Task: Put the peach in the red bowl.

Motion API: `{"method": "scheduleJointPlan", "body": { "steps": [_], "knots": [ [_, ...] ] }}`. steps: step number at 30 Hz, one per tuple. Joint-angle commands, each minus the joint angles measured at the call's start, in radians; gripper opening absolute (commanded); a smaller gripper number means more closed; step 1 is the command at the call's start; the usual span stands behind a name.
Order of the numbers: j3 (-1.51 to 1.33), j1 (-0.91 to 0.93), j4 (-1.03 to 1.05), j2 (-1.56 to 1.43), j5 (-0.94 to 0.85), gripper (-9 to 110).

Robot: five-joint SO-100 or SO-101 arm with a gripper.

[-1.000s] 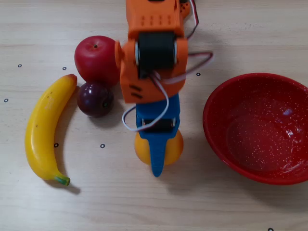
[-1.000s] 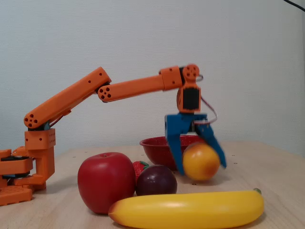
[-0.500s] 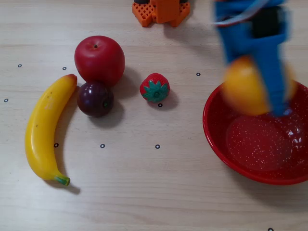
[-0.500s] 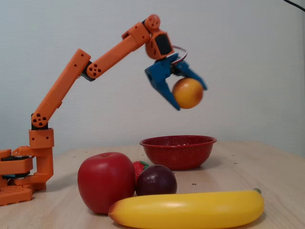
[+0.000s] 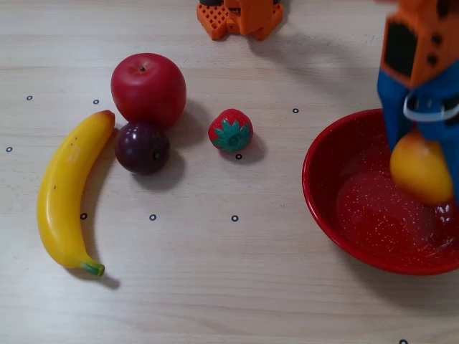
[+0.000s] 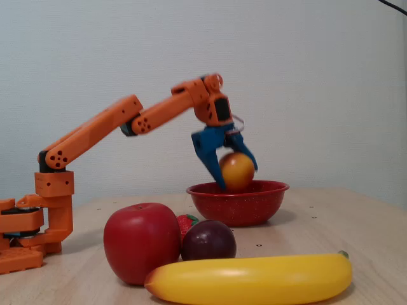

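Your arm now reaches lower than half a second ago: the gripper [image 6: 236, 180] has come down from high above the table to just over the red bowl [image 6: 237, 202]. The peach [image 5: 421, 172] it carries now hangs at rim height, over the bowl's inside, nearer the right edge of the overhead view.

worktop [image 5: 215, 287]: pale matt wood grain | red bowl [image 5: 326, 208]: glossy, fine white speckles | peach [image 5: 419, 172]: smooth shiny plastic look | tool [image 6: 233, 175]: matt blue plastic | apple [image 5: 148, 89], banana [image 5: 64, 193]: glossy, smooth
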State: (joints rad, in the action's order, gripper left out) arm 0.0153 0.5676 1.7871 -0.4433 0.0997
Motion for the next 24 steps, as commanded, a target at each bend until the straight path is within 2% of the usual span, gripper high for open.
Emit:
{"method": "scheduleJointPlan", "body": {
  "steps": [1,2,3,7,19,24],
  "knots": [
    [0.121,-0.037,0.103,-0.051,-0.032,20],
    [0.126,-0.043,0.103,-0.038,-0.031,22],
    [0.132,-0.061,0.107,-0.017,-0.017,31],
    [0.126,-0.074,0.110,-0.017,-0.005,38],
    [0.094,-0.107,0.115,-0.066,0.002,49],
    [0.052,-0.118,0.103,-0.132,-0.003,49]
  ]
}}
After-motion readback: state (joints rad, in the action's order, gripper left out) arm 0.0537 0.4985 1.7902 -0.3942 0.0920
